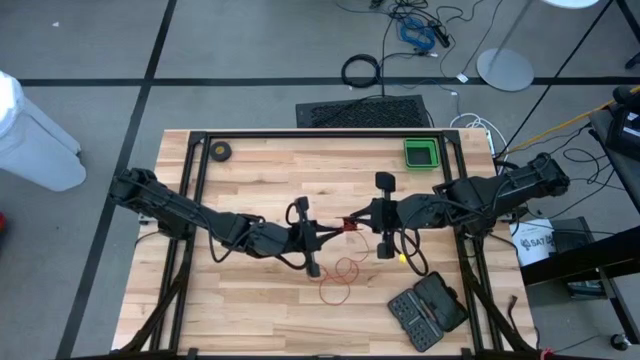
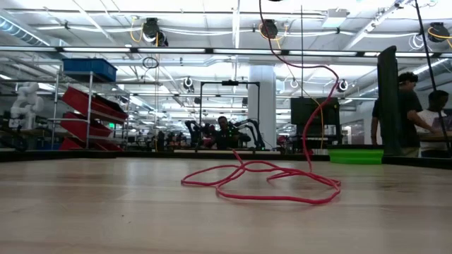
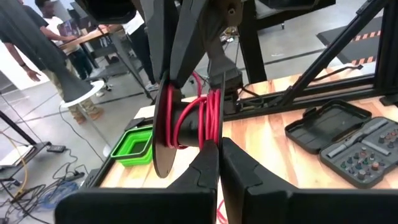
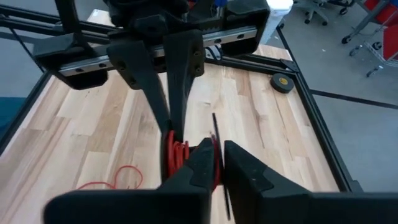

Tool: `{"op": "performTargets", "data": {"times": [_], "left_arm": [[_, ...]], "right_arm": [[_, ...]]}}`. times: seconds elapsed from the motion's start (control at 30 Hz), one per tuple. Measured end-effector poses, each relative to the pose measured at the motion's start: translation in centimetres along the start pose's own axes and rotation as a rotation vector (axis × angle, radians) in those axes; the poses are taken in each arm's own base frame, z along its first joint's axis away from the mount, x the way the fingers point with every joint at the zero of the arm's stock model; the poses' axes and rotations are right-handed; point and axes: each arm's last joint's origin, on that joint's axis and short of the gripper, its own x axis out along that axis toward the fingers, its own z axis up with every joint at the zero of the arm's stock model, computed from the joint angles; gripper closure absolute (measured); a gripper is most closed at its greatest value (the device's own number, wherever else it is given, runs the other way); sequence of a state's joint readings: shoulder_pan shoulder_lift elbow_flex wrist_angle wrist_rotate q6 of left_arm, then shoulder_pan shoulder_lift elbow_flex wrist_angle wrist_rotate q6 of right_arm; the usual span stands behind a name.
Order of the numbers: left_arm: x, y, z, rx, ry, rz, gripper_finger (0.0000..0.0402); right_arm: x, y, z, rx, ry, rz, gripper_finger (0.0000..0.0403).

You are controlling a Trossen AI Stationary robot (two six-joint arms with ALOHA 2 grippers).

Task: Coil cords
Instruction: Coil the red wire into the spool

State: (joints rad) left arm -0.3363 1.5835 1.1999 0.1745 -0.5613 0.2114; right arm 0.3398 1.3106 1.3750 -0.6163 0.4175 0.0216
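Slippage is looming: both claws are meeting above mid-tabletop, the left claw pinched shut beside the black reel, the right claw nearly shut around it (exact hold unclear). Wound red cord could be unspooling; its tail is looping loosely below. Reel's axis is lying horizontal, front-back.

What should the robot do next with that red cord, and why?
Probably turn the reel to wind on more red cord: several turns already wrap it between the left gripper and right gripper, yet loose loops lie on the table.
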Motion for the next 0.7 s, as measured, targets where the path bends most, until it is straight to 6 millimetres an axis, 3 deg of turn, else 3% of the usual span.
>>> {"op": "performTargets", "data": {"times": [0.37,0.7], "left_arm": [[-0.6,0.2,-0.6,0.035,0.094,0.011,0.0399],[-3.3,0.7,0.7,0.016,0.085,-0.137,0.04]], "right_arm": [[-1.6,1.0,0.0,0.007,-0.019,0.052,0.0285],[-1.6,1.0,-1.0,0.104,0.081,0.044,0.0273]]}}
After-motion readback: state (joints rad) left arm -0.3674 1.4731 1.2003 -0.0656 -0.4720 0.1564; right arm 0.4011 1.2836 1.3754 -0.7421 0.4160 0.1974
